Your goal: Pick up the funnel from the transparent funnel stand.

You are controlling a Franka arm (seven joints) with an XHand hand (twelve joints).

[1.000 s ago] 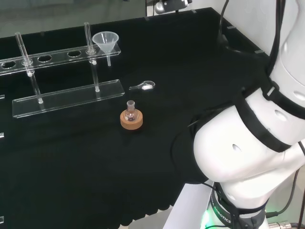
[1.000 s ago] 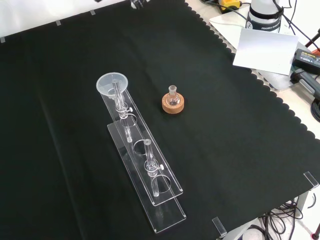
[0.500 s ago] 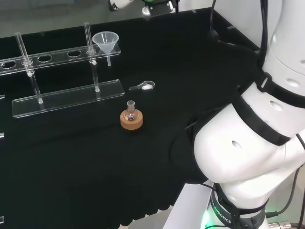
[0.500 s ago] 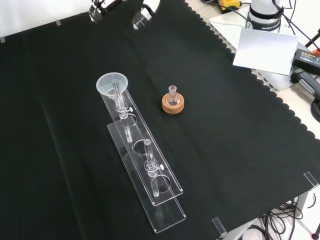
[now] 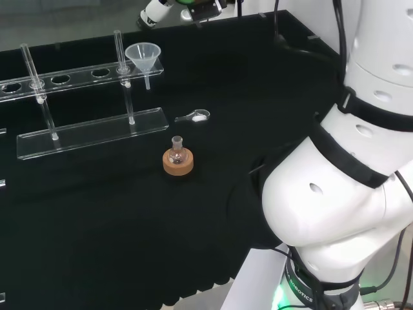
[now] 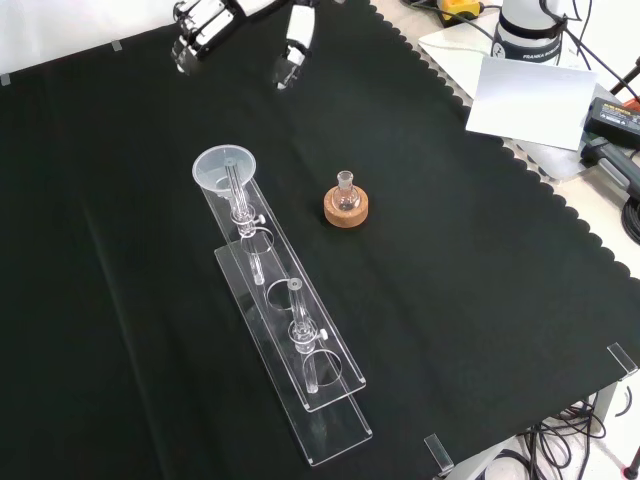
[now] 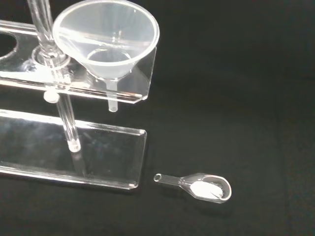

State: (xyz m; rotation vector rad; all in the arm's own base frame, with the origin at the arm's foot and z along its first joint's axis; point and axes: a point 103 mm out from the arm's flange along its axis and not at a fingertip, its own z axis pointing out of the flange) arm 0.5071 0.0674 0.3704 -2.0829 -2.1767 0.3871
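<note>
Funnel (image 6: 226, 168) sits apart from hand (image 6: 205, 22)

Lab bench setting. Black cloth (image 6: 480, 300) over table; clear acrylic funnel stand (image 6: 285, 340) with funnel (image 6: 224, 168) left of centre in front view; small flask on cork ring (image 6: 346, 207) mid-frame; glass scoop (image 7: 199, 186) with white powder.

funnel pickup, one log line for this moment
stage: approach | hand: open, above the cloth, not at funnel yet | funnel: seated in end hole of stand | flask: on cork ring, untouched
</note>
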